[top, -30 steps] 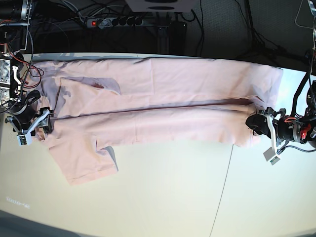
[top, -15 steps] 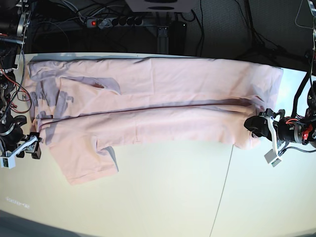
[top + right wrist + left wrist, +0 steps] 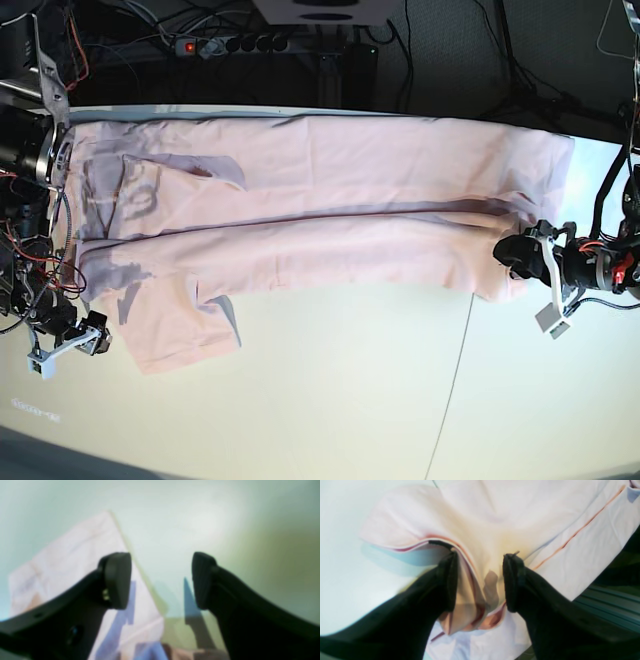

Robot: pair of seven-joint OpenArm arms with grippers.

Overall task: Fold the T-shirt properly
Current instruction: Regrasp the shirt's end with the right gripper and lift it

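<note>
- The large pale pink cotton T-shirt (image 3: 320, 200) is lying stretched along the far half of the pale cream desk (image 3: 330, 400), folded lengthwise, with a long crease running from the desk's left side to its right side.
- One short sleeve is spreading toward the near left part of the desk, and a smaller flap is lying on the upper layer near the far left corner.
- No containers are showing anywhere on the desk.
- The left gripper (image 3: 480, 580), at the desk's right edge in the base view, is standing with its black jaws apart on either side of a bunched fold at the shirt's end; the fabric is sitting between the fingers (image 3: 447, 580), touching the one on the camera's left, with a gap beside the other, so no pinch is showing.
- The right gripper (image 3: 161, 580) is hanging beside the sleeve corner near the desk's left edge, with its jaws wide and only bare desk and a shirt edge beneath them.
- A black power strip with a red light (image 3: 235, 44) and tangled dark cables are lying behind the far edge.
- Nothing is lying on top of the shirt.
</note>
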